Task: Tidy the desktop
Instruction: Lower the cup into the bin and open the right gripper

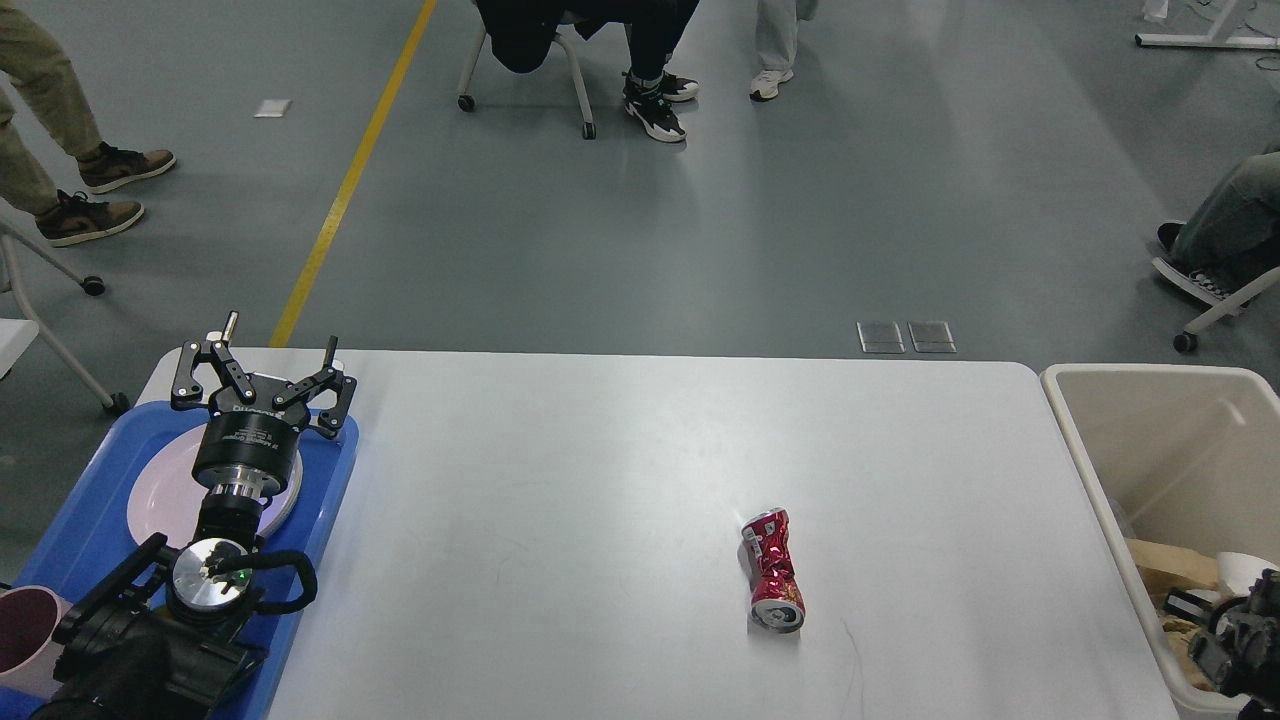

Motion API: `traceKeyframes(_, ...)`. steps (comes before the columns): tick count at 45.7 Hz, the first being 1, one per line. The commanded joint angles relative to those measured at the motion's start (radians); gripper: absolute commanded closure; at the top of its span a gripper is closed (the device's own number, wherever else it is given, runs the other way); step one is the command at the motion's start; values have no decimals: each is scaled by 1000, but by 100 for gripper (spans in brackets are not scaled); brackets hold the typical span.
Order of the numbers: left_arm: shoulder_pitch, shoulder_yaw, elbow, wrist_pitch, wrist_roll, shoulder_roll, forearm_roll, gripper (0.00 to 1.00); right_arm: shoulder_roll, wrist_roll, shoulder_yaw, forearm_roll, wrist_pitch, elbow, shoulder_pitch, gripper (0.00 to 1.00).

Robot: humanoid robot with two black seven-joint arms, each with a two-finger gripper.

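The white desktop (600,470) fills the middle of the head view. A crushed red can (773,570) lies on it, right of centre. My left gripper (279,338) is open and empty, held above the far end of the blue tray (85,510) and a pink plate (160,490). My right gripper (1205,630) shows only as a dark end at the bottom right, low over the beige bin (1150,420). Its fingers cannot be told apart. A white piece (1243,572) lies in the bin just above it.
The bin stands off the desktop's right edge and holds crumpled brown paper (1160,565). A pink cup (25,630) sits at the tray's near end. People and chairs are on the floor beyond the table.
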Motion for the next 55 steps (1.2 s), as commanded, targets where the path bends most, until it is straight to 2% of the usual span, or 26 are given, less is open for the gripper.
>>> traceKeyframes(1,0,0,0,0,0,1,0,4,4,0,2,0,-7,-2,-9,100)
traceKeyframes(10,0,0,0,1,0,-1,0,4,4,-2,-1,0,-8,2,-10,100)
traceKeyframes(12,0,0,0,1,0,-1,0,4,4,0,-3,0,-13,2,-10,72)
traceKeyframes(15,0,0,0,1,0,1,0,4,2,0,-6,0,-28,0,-10,8)
traceKeyframes(16,0,0,0,1,0,-1,0,4,4,0,-6,0,-34,-2,-9,0)
traceKeyframes(55,0,0,0,1,0,-1,0,4,-36,-2,-10,-11,-16,47,63,0)
